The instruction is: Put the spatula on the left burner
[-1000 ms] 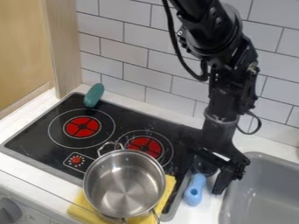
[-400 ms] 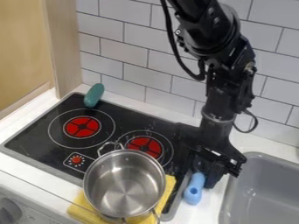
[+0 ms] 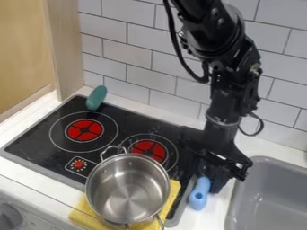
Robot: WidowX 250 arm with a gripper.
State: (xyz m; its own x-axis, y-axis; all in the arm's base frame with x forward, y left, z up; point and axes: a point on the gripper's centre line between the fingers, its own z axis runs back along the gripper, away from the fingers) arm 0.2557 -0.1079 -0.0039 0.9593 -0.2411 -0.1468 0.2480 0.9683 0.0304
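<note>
Grasp step: my gripper has its fingers drawn in on the blue spatula between stove and sink; next, I judge, lift clear of the pot, then carry to the left burner.

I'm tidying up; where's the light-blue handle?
The handle is at the camera view's lower right, below the black gripper, between the steel pot and gray sink.
</note>
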